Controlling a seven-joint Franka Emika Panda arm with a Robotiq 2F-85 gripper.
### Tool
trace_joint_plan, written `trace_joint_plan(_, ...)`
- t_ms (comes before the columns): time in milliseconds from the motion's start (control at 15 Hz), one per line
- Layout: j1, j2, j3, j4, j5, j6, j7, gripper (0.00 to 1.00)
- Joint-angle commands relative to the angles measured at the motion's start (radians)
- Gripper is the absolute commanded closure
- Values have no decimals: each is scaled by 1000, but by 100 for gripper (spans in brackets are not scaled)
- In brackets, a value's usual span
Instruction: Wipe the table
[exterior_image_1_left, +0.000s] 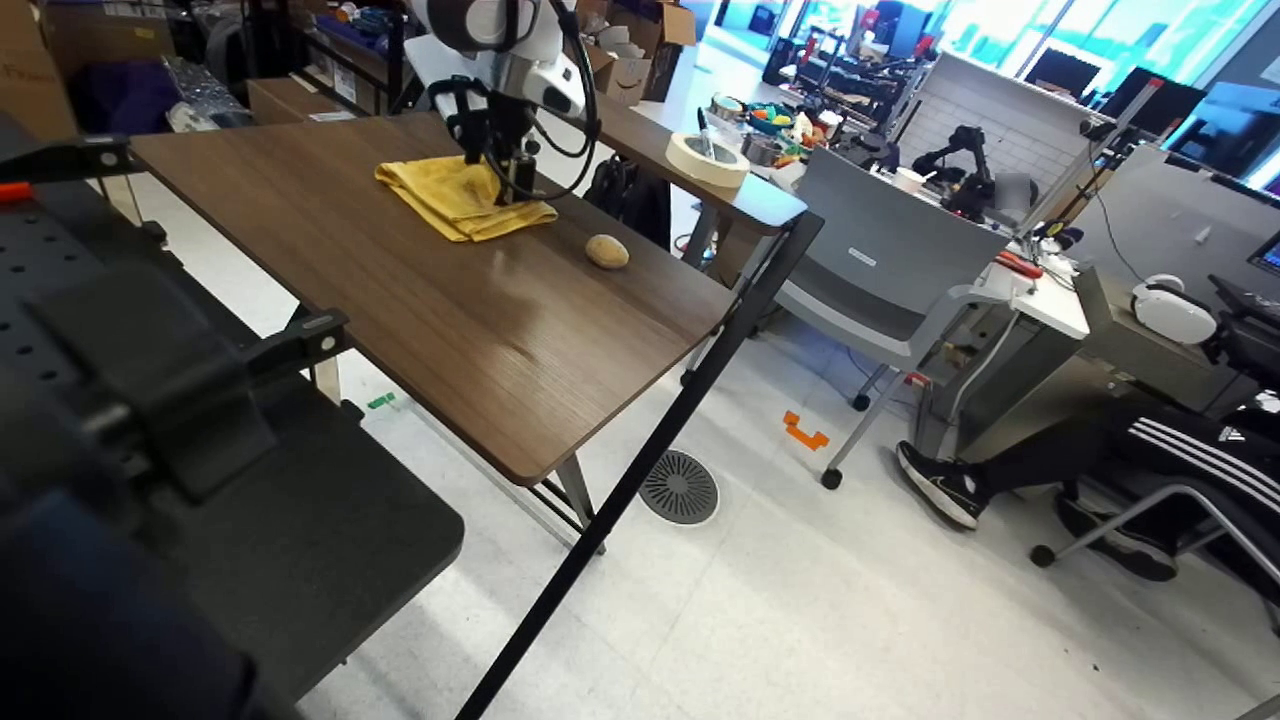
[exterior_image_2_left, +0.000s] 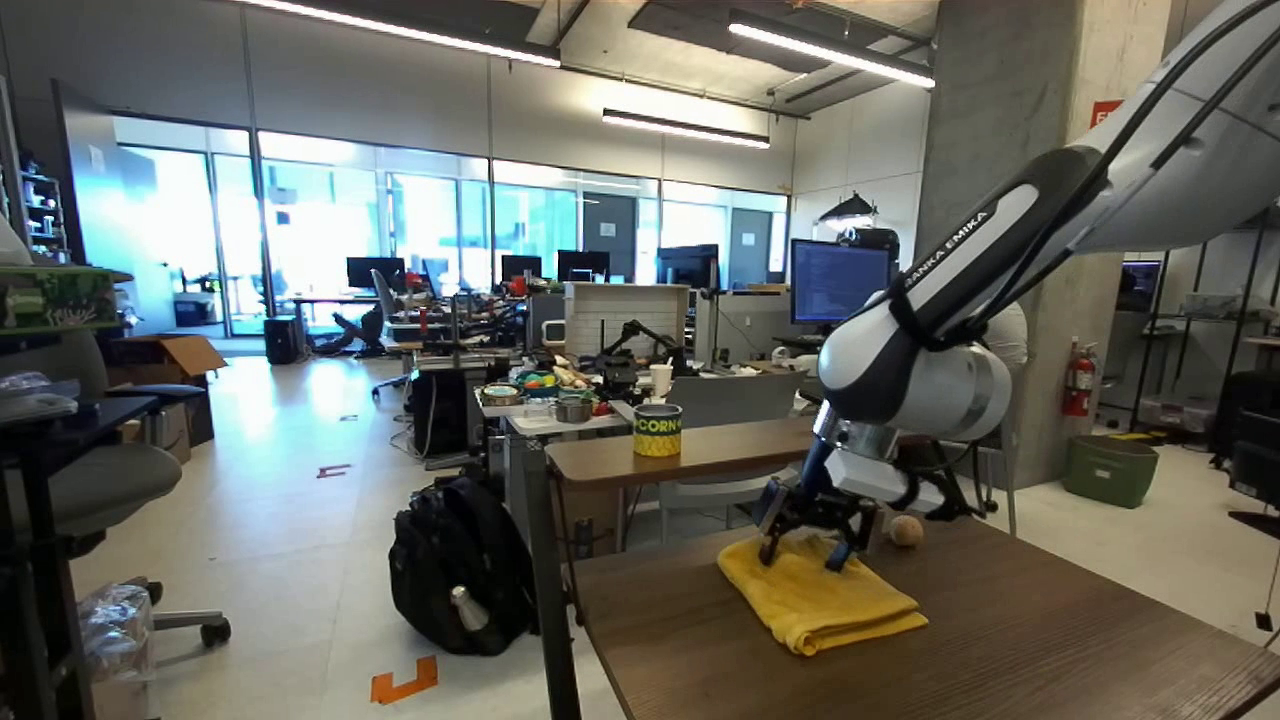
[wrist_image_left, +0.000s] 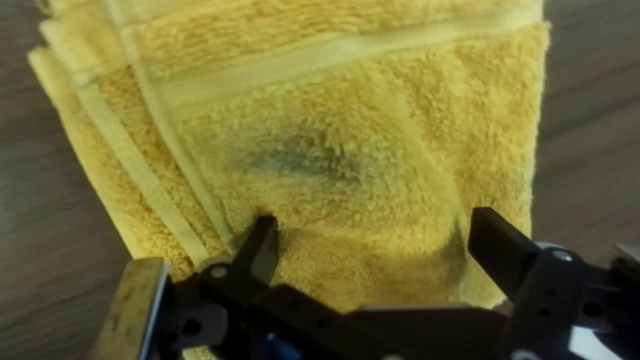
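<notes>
Dark brown wood-grain faces the top of the desk (exterior_image_1_left: 450, 310), a long rectangular unit positioned beneath the arm (exterior_image_2_left: 905, 385) in both exterior views. A yellow cloth (exterior_image_1_left: 450, 200) lies on this surface, folded in several layers, its pale border bands visible in the wrist view. The tool (wrist_image_left: 374, 219) points downward over the cloth and is in the released condition: the fingers (wrist_image_left: 257, 250) are spread well apart, with cloth visible below and between them. Their tips reach the upper face of the cloth; whether they bear on it cannot be determined. A blurred grey patch (wrist_image_left: 310, 162) shows on the cloth above the fingers in the wrist view; stain or shadow cannot be distinguished.

A tan oval object (exterior_image_1_left: 607, 251) rests directly on the desk, near the cloth and apart from it. A raised shelf (exterior_image_2_left: 740, 450) runs along one long side of the desk. It carries a can (exterior_image_2_left: 657, 435) labelled CORN, standing upright, and, in an exterior view, a cream roll (exterior_image_1_left: 715, 175) with a pen (exterior_image_1_left: 706, 138) standing in its centre. A black backpack (exterior_image_2_left: 455, 560) sits on the floor (exterior_image_2_left: 280, 560) near a dark post (exterior_image_2_left: 555, 620) at one end of the shelf.
</notes>
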Motion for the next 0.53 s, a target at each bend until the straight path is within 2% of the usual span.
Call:
trace_joint_plan(0,40,146,-21,244,50,21,139,0)
trace_joint_plan(133,79,211,-39,342,66,44,246,0)
trace_joint_plan(267,112,276,-59,441,42,1,351,0)
trace_joint_plan(467,153,303,-68,466,16,-61,387,0)
